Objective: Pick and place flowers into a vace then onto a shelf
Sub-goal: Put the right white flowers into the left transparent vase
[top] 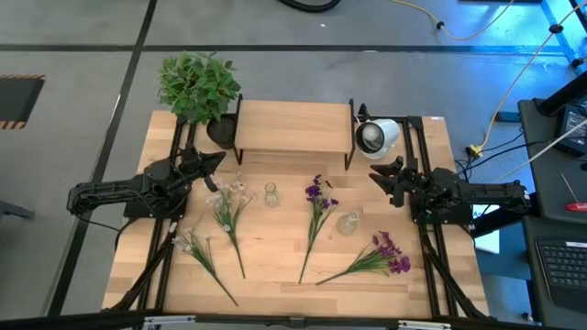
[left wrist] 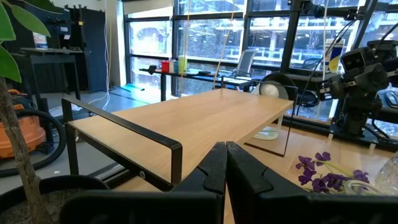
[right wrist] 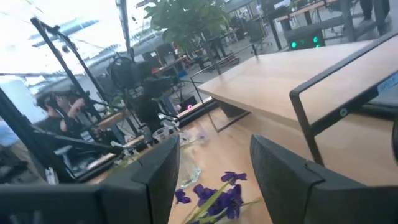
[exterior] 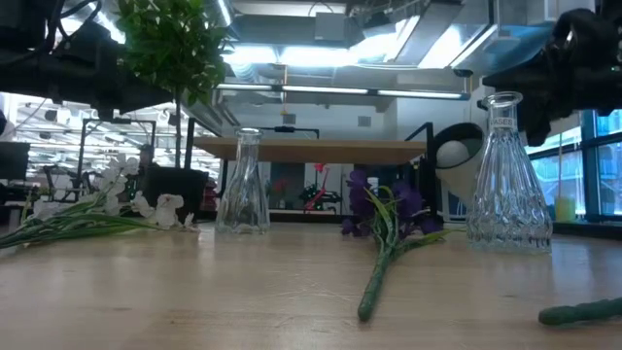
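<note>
**A:** What containers are on the table, and is anything in them?

**B:** Two clear glass vases. One vase (top: 271, 194) stands upright near the middle of the table, just in front of the shelf (top: 293, 126). The second vase (top: 348, 223) stands to the right of it, nearer the right arm. Both show clear glass with no stems inside. A white round lamp (top: 377, 136) sits at the shelf's right end, and a leafy potted plant (top: 200, 90) at its left end.

**A:** Where are the flowers?

**B:** All lie flat on the wooden table (top: 275, 266). Two white-pink flowers (top: 229, 209) lie on the left, one (top: 200, 252) closer to the front edge. A purple flower (top: 317, 211) lies between the vases, its long green stem pointing toward the front. Another purple bunch (top: 378, 257) lies front right.

**A:** And the arms?

**B:** The left gripper (top: 213, 161) hovers by the shelf's left end, near the plant pot, its fingers pressed together and gripping nothing. The right gripper (top: 383, 174) hovers just in front of the lamp, fingers spread apart, also empty. Neither touches a flower or vase.

**A:** Does anything block the shelf?

**B:** Its plank top is bare.
</note>
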Motion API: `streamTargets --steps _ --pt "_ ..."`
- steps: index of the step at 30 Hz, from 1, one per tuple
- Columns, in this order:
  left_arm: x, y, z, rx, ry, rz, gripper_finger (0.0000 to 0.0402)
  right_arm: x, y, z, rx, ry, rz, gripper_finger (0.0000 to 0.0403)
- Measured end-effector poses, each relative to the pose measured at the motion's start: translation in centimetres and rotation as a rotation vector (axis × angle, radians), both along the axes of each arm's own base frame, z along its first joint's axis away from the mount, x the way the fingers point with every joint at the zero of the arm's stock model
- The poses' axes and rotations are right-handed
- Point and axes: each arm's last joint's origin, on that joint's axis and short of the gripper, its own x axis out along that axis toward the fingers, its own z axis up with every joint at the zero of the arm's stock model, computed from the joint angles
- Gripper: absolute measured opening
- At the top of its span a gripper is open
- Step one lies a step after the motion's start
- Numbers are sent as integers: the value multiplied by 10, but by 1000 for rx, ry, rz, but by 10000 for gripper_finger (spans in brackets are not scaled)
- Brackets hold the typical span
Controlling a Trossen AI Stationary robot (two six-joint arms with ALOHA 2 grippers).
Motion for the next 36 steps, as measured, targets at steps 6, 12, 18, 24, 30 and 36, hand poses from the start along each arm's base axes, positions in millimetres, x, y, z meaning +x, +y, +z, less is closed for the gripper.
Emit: streamTargets --steps 6,12,18,24,30,36 --pt "0 0 1 2 -9 -2 4 0 0 0 68 -23 5 198" --pt "0 0 1 0 -9 20 4 0 0 0 110 -37 8 198" --pt "-1 1 1 0 -8 25 5 0 0 0 104 -35 7 198" --pt "2 -3 2 21 -13 -117 54 0 0 0 103 -34 7 198" --pt "1 -3 7 -158 -178 -135 112 0 0 0 101 -34 7 198" --pt "0 -7 21 -179 -325 -297 131 0 0 0 101 -34 7 198"
